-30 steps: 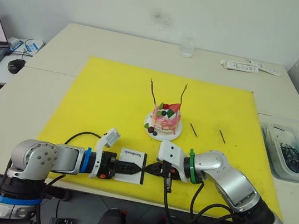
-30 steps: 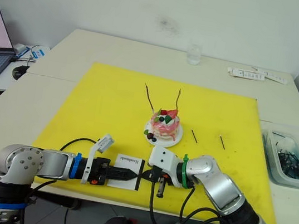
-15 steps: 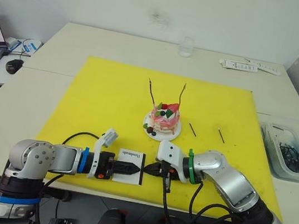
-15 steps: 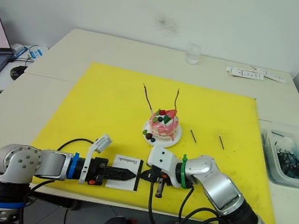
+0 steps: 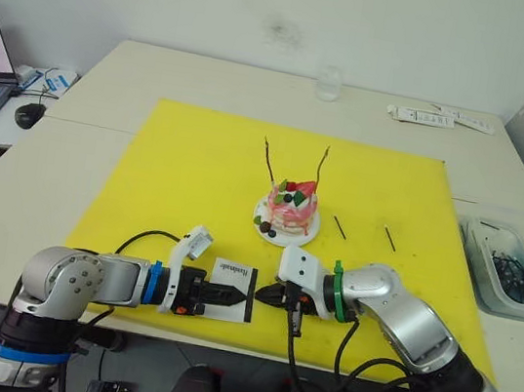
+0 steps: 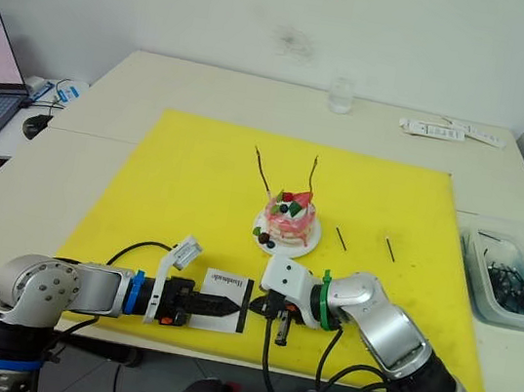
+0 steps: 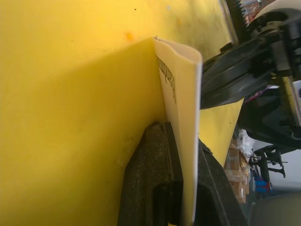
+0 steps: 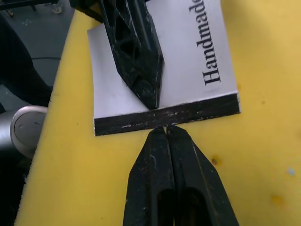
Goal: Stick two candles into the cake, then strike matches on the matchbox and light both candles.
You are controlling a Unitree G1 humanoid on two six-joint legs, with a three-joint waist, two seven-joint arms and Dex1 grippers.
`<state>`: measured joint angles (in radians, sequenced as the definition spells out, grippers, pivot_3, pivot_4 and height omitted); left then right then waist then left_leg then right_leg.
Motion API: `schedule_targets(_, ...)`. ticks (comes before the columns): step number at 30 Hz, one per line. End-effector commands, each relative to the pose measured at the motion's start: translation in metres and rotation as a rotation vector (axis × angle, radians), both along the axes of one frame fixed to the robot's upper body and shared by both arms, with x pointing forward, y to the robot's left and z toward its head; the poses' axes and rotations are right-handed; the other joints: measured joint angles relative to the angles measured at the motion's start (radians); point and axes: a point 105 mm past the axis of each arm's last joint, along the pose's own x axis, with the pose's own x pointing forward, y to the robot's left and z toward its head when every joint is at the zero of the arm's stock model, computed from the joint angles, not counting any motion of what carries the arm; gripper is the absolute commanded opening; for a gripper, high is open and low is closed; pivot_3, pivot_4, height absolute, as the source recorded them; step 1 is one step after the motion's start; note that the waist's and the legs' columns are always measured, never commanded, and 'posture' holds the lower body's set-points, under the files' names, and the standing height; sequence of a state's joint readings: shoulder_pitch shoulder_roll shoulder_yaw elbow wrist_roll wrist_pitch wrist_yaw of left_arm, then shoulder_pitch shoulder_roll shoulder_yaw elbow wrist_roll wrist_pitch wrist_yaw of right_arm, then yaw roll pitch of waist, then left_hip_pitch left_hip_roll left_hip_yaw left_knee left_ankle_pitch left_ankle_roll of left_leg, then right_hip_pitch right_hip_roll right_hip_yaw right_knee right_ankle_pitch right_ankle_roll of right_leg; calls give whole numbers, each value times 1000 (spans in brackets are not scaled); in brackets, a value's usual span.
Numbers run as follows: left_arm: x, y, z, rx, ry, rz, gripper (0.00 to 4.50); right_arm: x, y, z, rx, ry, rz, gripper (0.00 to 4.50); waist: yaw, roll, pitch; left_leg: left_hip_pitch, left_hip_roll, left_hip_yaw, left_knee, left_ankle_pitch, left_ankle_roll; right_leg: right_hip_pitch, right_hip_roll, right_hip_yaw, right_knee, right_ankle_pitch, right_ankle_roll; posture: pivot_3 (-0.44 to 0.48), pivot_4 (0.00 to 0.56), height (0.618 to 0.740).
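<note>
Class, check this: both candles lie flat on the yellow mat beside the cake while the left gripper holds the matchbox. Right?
Not quite. The candles stand upright in the cake, as the left eye view shows. The left gripper does hold the matchbox.

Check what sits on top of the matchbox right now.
One finger of the left gripper lies across the matchbox top; its other finger is under the box, which it clamps. The right gripper is shut, tips at the dark strip. Any match between its tips is hidden.

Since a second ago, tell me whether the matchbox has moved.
No: the matchbox sits just as far from the cake, by the mat's near edge.
</note>
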<state>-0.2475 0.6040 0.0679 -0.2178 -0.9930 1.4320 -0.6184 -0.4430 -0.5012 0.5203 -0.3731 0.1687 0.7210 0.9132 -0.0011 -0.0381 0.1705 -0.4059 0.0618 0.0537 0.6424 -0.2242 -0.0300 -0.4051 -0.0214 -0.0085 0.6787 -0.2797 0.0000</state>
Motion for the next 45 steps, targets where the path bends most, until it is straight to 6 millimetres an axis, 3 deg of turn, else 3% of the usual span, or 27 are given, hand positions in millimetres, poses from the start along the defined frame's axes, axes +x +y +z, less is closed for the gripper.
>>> schedule_targets(1,-4,9,-8,57,23,20,51,2,-9,31,86,-91,-47,0,0,0,0,0,0,0,0,0,0,0,0,0,0,0,0,0,150,740)
schedule_targets(4,-7,8,8,14,-27,-14,51,-1,-21,46,129,-138,-86,0,1,0,1,-3,0,-1,-1,0,0,-1,0,-1,0,-1,0,0,150,740)
schedule_targets(8,-10,8,36,-61,-117,-53,51,-2,-52,60,168,-194,-219,0,-1,-1,2,-6,1,-2,-2,0,-1,-3,1,-2,0,-3,1,0,150,740)
schedule_targets(9,-10,9,43,-83,-135,-54,12,-2,-60,63,191,-199,-265,184,-1,-2,2,-8,1,-2,-2,-1,-1,-5,1,-2,0,-4,1,0,150,740)
schedule_targets(11,-8,10,52,-107,-168,-49,0,2,-72,70,243,-238,-365,609,-1,-2,2,-10,1,-2,-2,-1,-1,-7,1,-2,0,-4,2,0,150,740)
schedule_targets(14,-3,11,59,-125,-196,-29,0,12,-79,71,279,-288,-480,1643,-5,-2,2,-10,0,-2,-3,-1,-2,-7,1,-2,0,-5,2,0,150,740)
schedule_targets(19,11,11,64,-127,-230,9,0,43,-79,55,277,-399,-686,3434,-6,-2,3,-10,0,-3,-2,-1,-2,-7,2,-2,0,-5,2,0,150,740)
schedule_targets(24,17,9,65,-127,-247,15,0,77,-90,39,323,-451,-928,3434,-7,-2,3,-10,0,-1,-2,-1,-2,-7,2,-1,0,-4,3,0,150,740)
schedule_targets(40,15,7,65,-124,-260,19,0,97,-94,10,297,-334,-1055,3434,-13,-2,3,-10,0,-1,-1,-1,-3,-7,2,-1,1,-4,3,0,150,740)
schedule_targets(45,15,6,64,-124,-256,21,0,101,-93,7,272,-314,-1070,1772,-14,-2,3,-10,0,-1,-1,-1,-3,-6,2,-1,2,-4,3,0,150,740)
